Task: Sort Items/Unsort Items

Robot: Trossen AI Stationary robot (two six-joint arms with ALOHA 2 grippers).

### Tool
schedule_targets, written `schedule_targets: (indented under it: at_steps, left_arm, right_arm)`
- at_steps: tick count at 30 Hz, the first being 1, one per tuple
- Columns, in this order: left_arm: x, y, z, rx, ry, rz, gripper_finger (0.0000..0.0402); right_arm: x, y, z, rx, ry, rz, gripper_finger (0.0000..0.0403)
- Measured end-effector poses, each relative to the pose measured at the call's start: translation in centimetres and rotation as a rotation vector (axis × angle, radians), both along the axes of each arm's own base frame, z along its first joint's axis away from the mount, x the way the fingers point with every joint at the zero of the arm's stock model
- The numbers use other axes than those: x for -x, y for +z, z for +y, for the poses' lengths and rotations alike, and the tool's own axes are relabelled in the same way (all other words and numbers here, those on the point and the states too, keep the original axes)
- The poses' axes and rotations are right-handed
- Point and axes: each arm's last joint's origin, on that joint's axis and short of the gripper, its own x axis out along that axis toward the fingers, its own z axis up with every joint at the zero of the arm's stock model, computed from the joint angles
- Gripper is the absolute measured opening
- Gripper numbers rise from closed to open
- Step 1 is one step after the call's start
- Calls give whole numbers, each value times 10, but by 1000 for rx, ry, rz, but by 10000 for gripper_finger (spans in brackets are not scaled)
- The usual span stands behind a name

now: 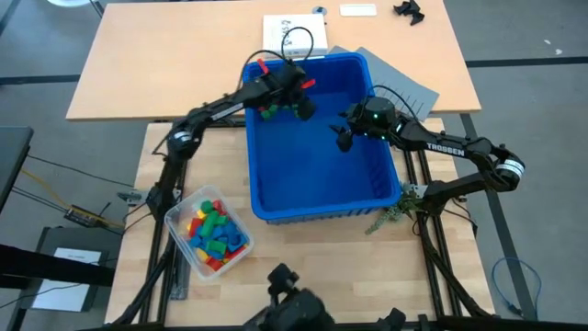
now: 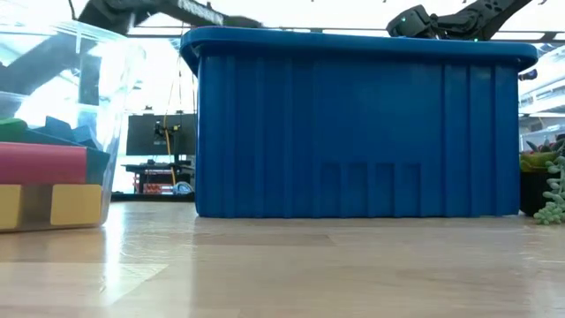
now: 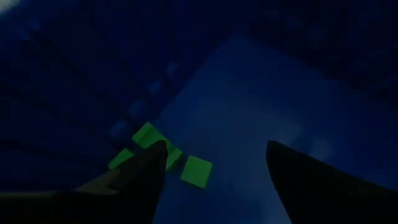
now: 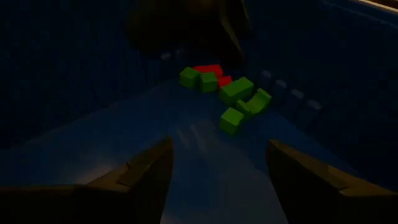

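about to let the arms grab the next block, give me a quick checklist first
1. Left gripper open, nothing between its fingers: ok.
2. Right gripper open and empty: ok.
3. Both grippers over the bin: ok.
4. Green blocks lie loose on the bin floor, in view of both wrists: ok.
5. Red blocks sit behind the green ones, partly hidden; clear to grasp: cannot tell.
6. Tub beside the bin holds mixed blocks, room left: cannot tell.
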Motion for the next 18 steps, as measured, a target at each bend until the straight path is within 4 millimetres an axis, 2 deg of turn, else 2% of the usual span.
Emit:
schedule_targets:
  at_steps: [4,11,14,18]
  left_arm:
    - [-8,-36,18,38,44,26,284]
    - [-20,-88,31,36,23,132,284]
    - [-21,-102,35,17,34,184,284]
    - [-18,-107,40,-4,48,191,284]
  right_arm:
    - [0,0,0,-16,-8,-10,247]
    - [0,-1,1,-24,-5,-8,237]
    - [-1,-1,1,-25,-3,-7,234]
    - [-1,-1,1,-26,-3,-6,231]
